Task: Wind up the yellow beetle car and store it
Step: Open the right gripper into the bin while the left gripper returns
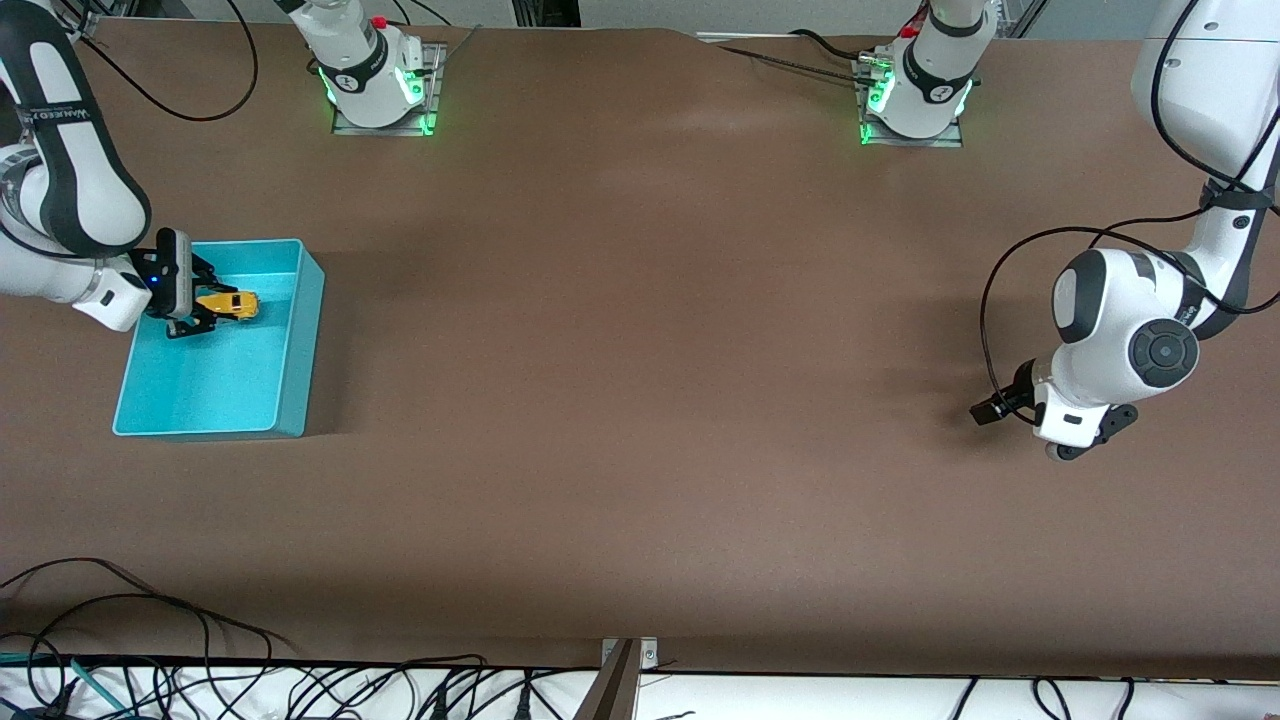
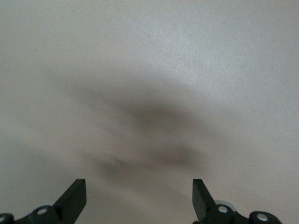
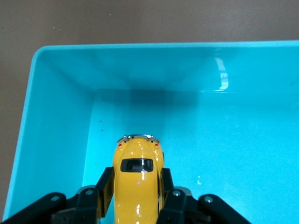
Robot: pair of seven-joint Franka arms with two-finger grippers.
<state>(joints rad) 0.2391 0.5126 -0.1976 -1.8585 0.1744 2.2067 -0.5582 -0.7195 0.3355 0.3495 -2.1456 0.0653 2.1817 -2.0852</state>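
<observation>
Counter (image 1: 640, 400): brown, plain surface; both arm bases stand along its edge farthest from the front camera.

Turquoise bin (image 1: 290, 350): open-topped, rectangular, resting on the counter near the edge at the right arm's end. Its inside floor shows bare turquoise around the car in the right wrist view (image 3: 243, 154).

Yellow beetle car (image 1: 229, 304): inside the outline of the bin, in the half farther from the front camera. Pinched by the right claw. In the right wrist view (image 3: 138, 179) its rounded yellow body and one dark window show, with a thin chrome bumper at the end pointing away from the claw. Whether its wheels touch the bin floor or hang just above it, hard to tell from these angles.

Right claw (image 1: 205, 305): over the bin, reaching in from the counter edge at the right arm's end. Black fingers (image 3: 103, 184) pressed against both flanks of the car; the car fills the gap between them.

Left claw (image 1: 990, 408): low over bare counter near the edge at the left arm's end, well apart from bin and car. Arm moves slowly. In the left wrist view (image 2: 139, 196) the two dark fingertips (image 2: 74, 196) stand spread, nothing between them, only blurred pale surface and a soft shadow below.
</observation>
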